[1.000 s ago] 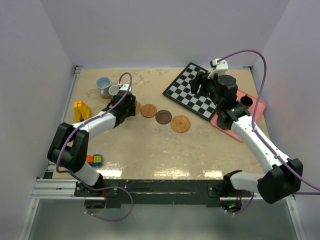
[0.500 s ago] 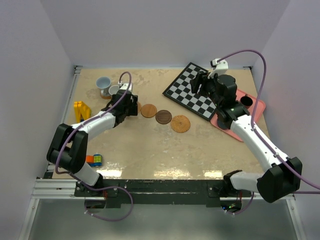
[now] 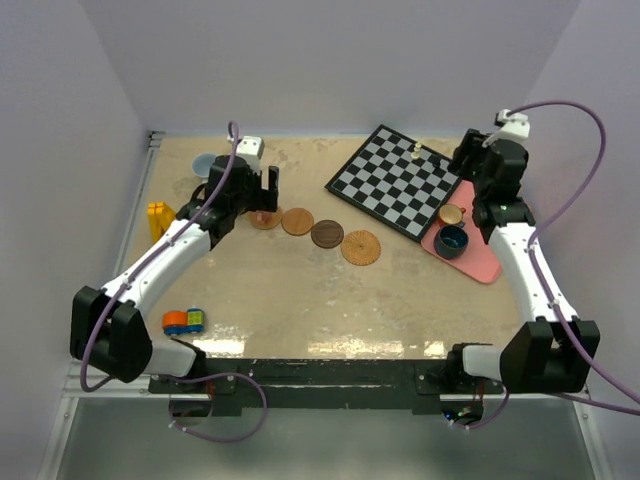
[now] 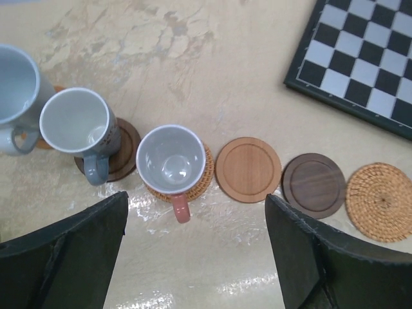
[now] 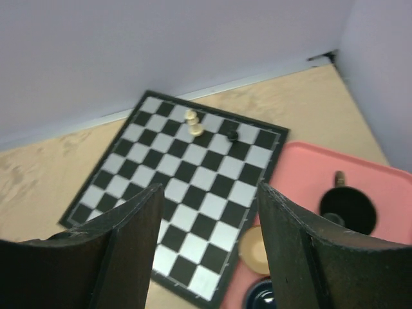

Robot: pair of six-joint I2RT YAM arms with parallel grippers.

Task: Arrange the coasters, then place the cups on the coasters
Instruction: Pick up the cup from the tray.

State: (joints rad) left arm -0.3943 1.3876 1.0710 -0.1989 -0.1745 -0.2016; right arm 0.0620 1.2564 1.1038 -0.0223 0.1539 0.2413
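Halfway there: three cups seated on coasters, three waiting on the tray.

On the bench (image 3: 300,300), next to the chessboard (image 3: 395,180), the pink tray (image 3: 480,262) at the right edge carries the black cup (image 5: 347,209), dark blue cup (image 3: 452,240) and orange-tan cup (image 3: 452,214). The right hand (image 5: 209,188) hovers near its far end, fingers spread and empty. Toward the far-left corner stand the pale blue cup (image 4: 13,90), grey-white cup (image 4: 74,122) and white cup (image 4: 168,156), each on a coaster. The left hand (image 4: 196,212) is above them, fingers wide apart, gripping nothing. That makes six cups. Six coasters run in a row from that corner toward the bench's middle. The light wood coaster (image 4: 248,168), dark brown coaster (image 4: 315,185) and woven coaster (image 4: 380,201) lie bare. The arranging looks half done, leaving three cups to carry over.
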